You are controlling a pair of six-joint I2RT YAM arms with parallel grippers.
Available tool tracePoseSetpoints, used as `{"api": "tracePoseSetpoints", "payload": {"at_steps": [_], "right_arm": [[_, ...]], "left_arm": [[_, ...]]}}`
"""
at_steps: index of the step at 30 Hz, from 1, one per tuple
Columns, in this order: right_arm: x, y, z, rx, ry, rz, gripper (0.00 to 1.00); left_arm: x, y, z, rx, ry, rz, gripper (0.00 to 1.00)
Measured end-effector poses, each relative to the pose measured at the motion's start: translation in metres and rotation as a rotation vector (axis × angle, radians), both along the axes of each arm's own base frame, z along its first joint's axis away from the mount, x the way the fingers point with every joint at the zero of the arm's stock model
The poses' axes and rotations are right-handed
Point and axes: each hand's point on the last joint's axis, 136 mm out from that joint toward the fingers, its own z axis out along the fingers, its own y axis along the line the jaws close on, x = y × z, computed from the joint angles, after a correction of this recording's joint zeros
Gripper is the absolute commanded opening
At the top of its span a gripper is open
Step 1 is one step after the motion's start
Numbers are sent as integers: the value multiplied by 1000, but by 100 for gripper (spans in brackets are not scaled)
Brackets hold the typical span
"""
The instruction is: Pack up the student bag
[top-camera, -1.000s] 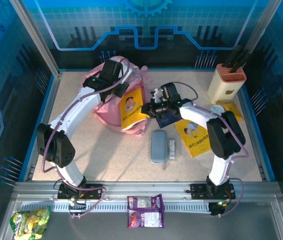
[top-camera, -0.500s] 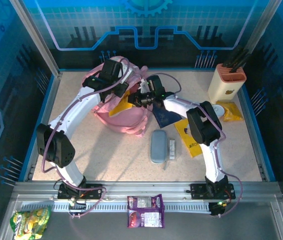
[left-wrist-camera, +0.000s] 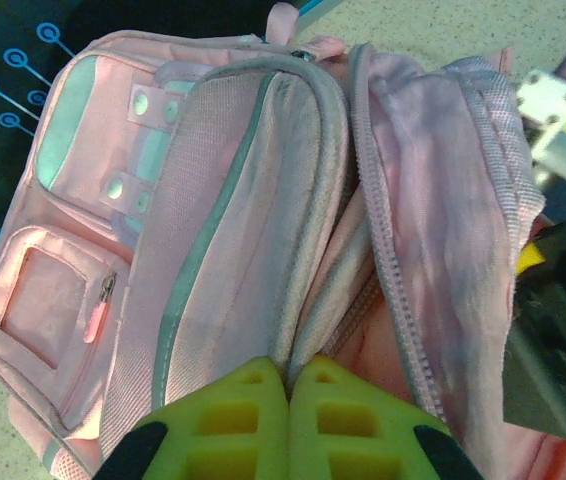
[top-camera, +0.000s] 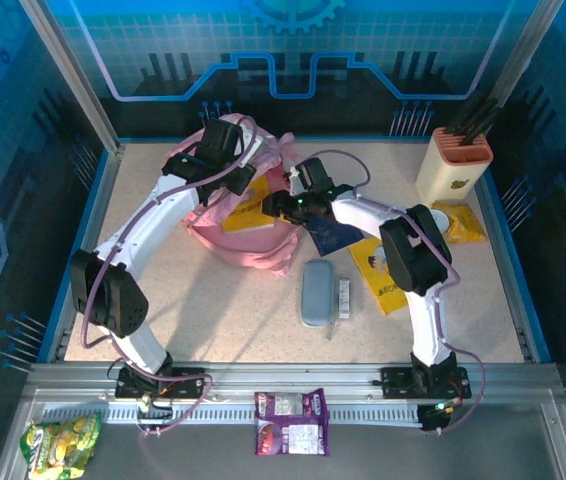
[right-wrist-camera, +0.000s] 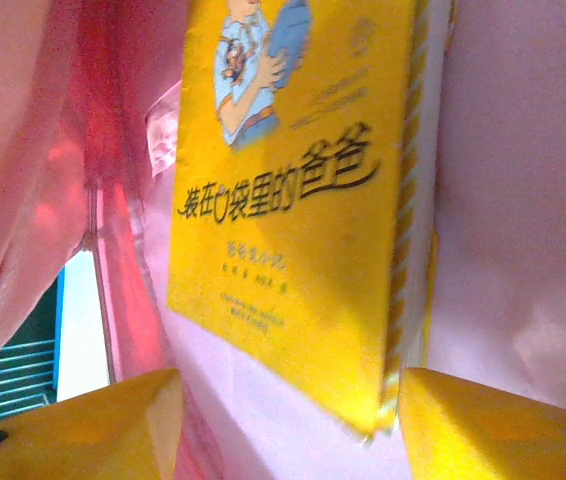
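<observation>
While a purple snack pouch (top-camera: 291,422) and a green one (top-camera: 60,440) lay on the front rail by the arm bases, a grey pencil case (top-camera: 316,292) w/ a small white box (top-camera: 344,298) just beside it, a second yellow book (top-camera: 378,268) and a dark blue booklet (top-camera: 331,237) sat mid-table, not yet packed. Beyond them the student bag (top-camera: 225,243) lay just left of centre, its mouth open toward the right. The left gripper (left-wrist-camera: 288,390) was pinched shut on the bag's zip rim, holding the mouth up. The right gripper (right-wrist-camera: 288,415) was inside the mouth, jaws wide, w/ the yellow picture book (right-wrist-camera: 293,200) standing loose ahead betw. the pink walls, unclamped. Step in hand, I judged: release of the book inside the bag. Next move prob. called for backing the right arm straight out w/o snagging rim or book, then fetching the pencil case or 2nd book.
</observation>
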Motion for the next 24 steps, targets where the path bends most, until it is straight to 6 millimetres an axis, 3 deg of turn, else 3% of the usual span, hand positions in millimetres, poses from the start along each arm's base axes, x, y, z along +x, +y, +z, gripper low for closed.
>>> {"api": "tracePoseSetpoints", "payload": {"at_steps": [5, 9, 14, 18, 24], "right_arm": [[-29, -3, 31, -19, -63, 29, 62], [-53, 5, 35, -43, -84, 70, 52], [-77, 16, 17, -81, -57, 119, 33], [-77, 17, 4, -105, -49, 119, 21], [-67, 27, -22, -138, -34, 112, 17]], "left_arm": [[-3, 1, -4, 2, 7, -1, 0], [-4, 0, -3, -2, 4, -3, 0], [-4, 0, -1, -4, 0, -3, 0], [-4, 0, -1, -7, -2, -2, 0], [-5, 0, 0, -9, -2, -3, 0]]}}
